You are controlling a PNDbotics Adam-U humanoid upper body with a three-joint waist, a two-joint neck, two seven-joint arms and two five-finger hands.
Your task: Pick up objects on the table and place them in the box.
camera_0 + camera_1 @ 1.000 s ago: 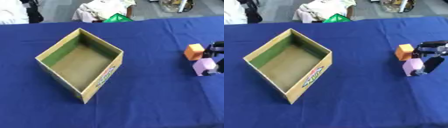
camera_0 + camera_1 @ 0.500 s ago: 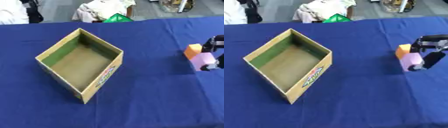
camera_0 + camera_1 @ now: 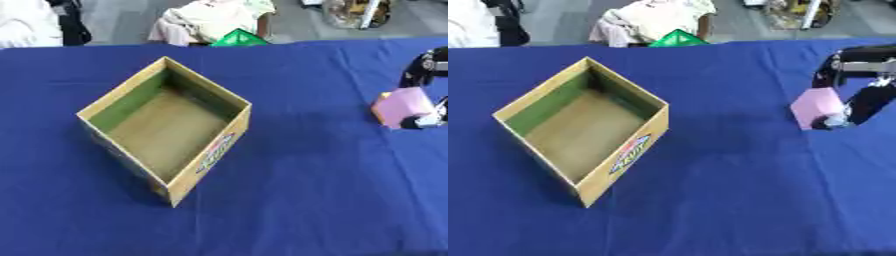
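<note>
Dark blue cloth covers our table (image 3: 710,200) from edge to edge, and beyond its far side we see a grey floor with a heap of pale fabric (image 3: 654,17) and a green triangular thing (image 3: 677,38) just behind the table's rim.

Our right hand (image 3: 859,95), black with silver parts, comes in from the right side of the view. Its fingers (image 3: 833,120) are curled round a pink cube-shaped block (image 3: 817,107): one dark finger runs down the block's right face, and another part of the hand arches over the block's top. The block sits tilted between them, and a soft shadow on the cloth to its left suggests that it is off the table, though we cannot tell this for certain. In the left eye view a sliver of orange (image 3: 379,96) shows at the block's upper left edge, just beside the fingers; we can make out no more than its colour.

Well apart from the fingers, towards the left, stands an open cardboard box with a tan outside and a green-lined inner wall (image 3: 535,107). It is turned corner-on to us, its near corner pointing at the lower edge of the view. A coloured printed label (image 3: 630,153) marks the outer wall that faces the fingers. Inside we see only the brown bottom of the box.

Our left hand shows in neither view.
</note>
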